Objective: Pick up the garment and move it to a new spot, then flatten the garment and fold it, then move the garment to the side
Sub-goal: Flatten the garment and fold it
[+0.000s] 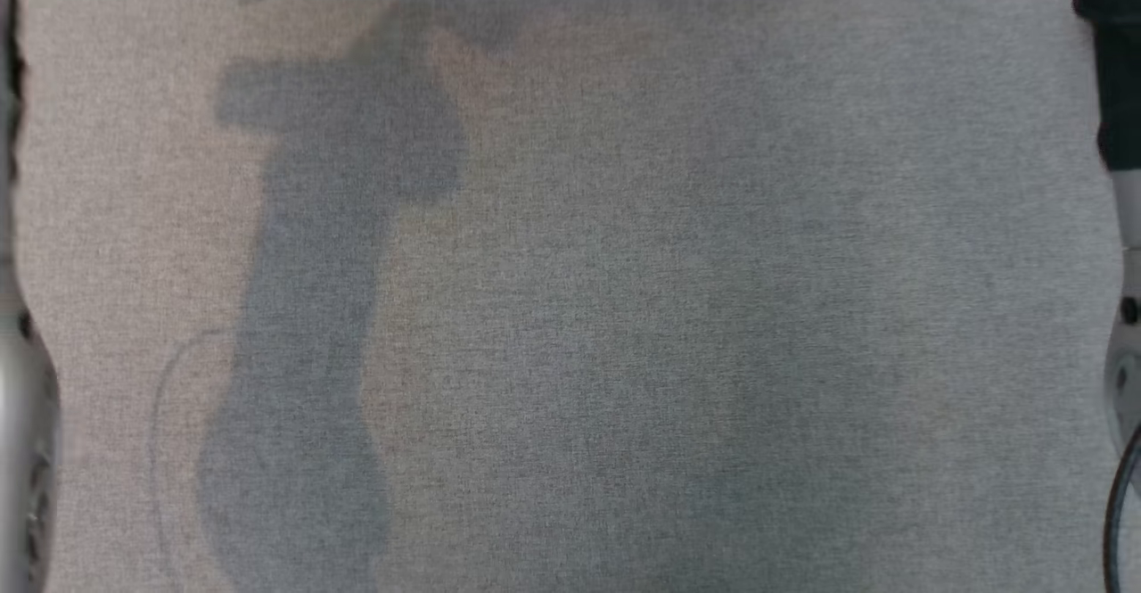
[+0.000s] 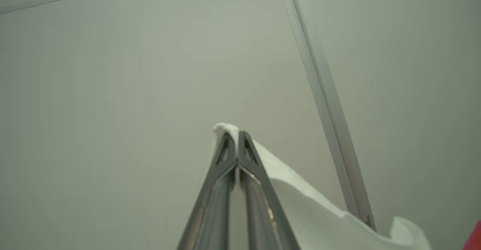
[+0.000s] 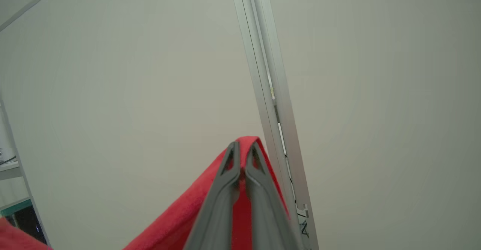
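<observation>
A: A pale wall (image 2: 112,73) backs both sets of fingers, and the grey fabric-covered table (image 1: 624,308) spreads below in the head view; so where is the garment?

B: Up in the air, I judge. The right gripper (image 3: 245,148) is clamped tight on a red fold of the garment (image 3: 176,216), which drapes down and to the left of its fingers; the left gripper (image 2: 236,137) is pinched on a white edge (image 2: 319,220) trailing off to its right.

A: Why hold it at two points?

B: Likely so it hangs open between the grippers and can be laid flat at a new spot; the table under them carries a broad shadow (image 1: 312,308).

A: Anything in the way?

B: A metal upright (image 3: 263,73) stands just right of the right gripper's tips, behind the cloth; a similar strip (image 2: 327,103) runs to the right of the left gripper; I cannot tell how far beyond the fingers either stands; a shelf (image 3: 11,167) sits far off to the right gripper's left.
</observation>
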{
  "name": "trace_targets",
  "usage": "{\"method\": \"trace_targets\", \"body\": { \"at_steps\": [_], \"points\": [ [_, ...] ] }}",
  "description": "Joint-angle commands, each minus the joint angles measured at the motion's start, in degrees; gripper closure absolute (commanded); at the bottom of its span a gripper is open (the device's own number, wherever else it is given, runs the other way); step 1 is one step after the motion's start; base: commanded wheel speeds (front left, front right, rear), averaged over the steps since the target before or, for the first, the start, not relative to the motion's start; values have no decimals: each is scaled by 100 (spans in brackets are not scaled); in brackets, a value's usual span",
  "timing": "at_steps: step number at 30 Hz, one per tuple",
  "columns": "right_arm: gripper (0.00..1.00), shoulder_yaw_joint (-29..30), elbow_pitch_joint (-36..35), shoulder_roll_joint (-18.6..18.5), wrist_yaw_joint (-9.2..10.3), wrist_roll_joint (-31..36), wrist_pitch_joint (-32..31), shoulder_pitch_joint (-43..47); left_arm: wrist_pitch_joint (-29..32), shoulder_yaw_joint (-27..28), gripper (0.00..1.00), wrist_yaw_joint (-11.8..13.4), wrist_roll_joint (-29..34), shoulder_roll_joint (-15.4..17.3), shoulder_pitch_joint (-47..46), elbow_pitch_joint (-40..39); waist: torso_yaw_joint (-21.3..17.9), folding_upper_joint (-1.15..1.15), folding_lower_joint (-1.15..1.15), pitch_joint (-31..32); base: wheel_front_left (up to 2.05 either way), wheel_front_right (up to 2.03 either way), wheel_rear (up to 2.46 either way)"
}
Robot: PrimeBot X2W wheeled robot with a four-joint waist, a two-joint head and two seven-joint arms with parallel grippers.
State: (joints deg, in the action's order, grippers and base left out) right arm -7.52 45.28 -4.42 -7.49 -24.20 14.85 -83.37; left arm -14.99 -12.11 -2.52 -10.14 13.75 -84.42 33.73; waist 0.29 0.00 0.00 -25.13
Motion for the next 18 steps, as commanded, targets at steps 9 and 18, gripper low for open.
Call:
{"method": "trace_targets", "body": {
  "at_steps": [9,18],
  "points": [
    [100,-54,271,67,0,-68,46,1089,-23,407,100,-187,-232,-67,1587,-122,54,0,0,-438,0,0,0],
    [100,-271,-600,109,-1,-607,47,2013,-16,717,100,-453,-580,172,3267,-1311,-195,0,0,-354,0,0,0]
  ]
}}
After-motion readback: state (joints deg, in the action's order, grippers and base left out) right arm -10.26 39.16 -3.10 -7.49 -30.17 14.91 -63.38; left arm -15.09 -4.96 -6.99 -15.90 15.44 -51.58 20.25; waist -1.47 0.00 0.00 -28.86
